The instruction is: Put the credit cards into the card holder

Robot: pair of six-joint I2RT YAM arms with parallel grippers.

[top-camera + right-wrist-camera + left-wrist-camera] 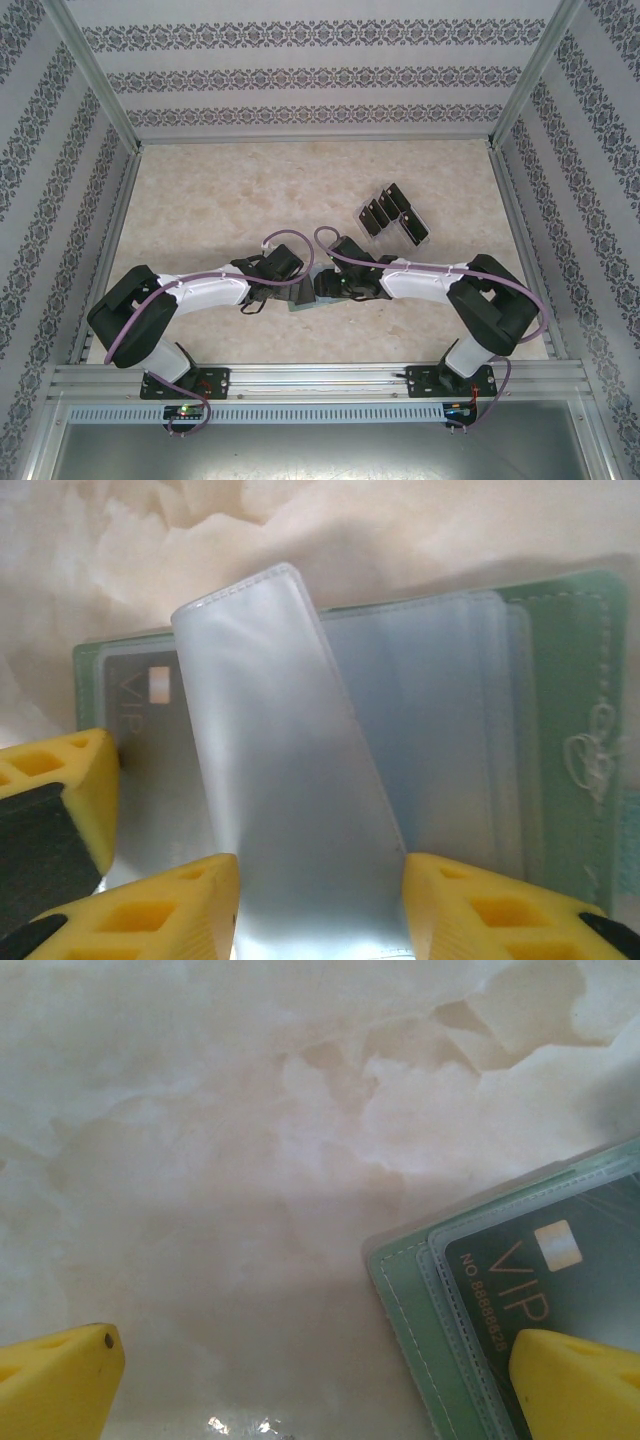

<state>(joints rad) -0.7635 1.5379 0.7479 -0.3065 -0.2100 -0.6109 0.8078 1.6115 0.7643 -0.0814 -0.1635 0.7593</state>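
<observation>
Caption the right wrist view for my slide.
Right gripper jaws flank a raised clear sleeve of the open card holder, beside a pocketed credit card.

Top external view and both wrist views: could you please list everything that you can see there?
card holder: one, sage green, open, table centre
VIP card: one, dark, in a holder sleeve
clear sleeve: one, raised off the holder
rack: one, clear, table's far right
credit cards: several, black, in the rack
table: one, beige marble
left gripper: one, yellow fingers, wide open at holder's edge
right gripper: one, yellow fingers, part open around sleeve
</observation>
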